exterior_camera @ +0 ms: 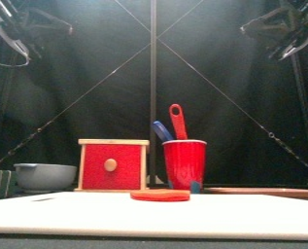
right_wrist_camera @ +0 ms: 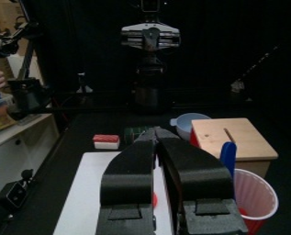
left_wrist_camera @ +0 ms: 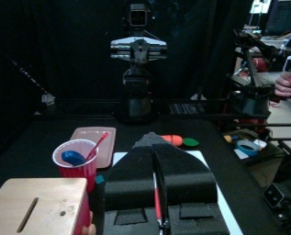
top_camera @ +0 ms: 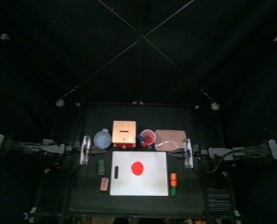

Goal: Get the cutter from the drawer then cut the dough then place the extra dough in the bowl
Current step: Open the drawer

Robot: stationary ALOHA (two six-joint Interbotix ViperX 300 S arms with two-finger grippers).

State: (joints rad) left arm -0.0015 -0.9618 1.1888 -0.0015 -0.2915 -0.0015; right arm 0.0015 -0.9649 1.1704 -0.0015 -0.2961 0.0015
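Red dough awaits on the board: a flat red disc of dough (top_camera: 137, 168) lies at the middle of a white cutting board (top_camera: 152, 189) on the small black table (top_camera: 72, 185), with neither arm touching it. Behind the board, a row runs from left to right. It begins with a blue-grey bowl with two small handles (top_camera: 102, 138). Next comes a pale wooden box with a red drawer front (exterior_camera: 114, 165), its drawer closed flush. Then stands a red cup (exterior_camera: 185, 167) holding a blue toy knife (exterior_camera: 160, 131) and a red toy knife (exterior_camera: 179, 119), and last a flat pink tray (top_camera: 169, 138). Small toy foods lie just beside the board: a dark green piece (top_camera: 100, 164) and a pinkish piece (top_camera: 103, 184) off its left edge, and an orange-and-green pair (top_camera: 173, 179) off its right. The left gripper (left_wrist_camera: 154, 139) hangs left of the board and raised clear of the objects, its jaws pressed together at the tips with nothing between them. The right gripper (right_wrist_camera: 156, 136) mirrors it on the right side, jaws likewise closed and empty.
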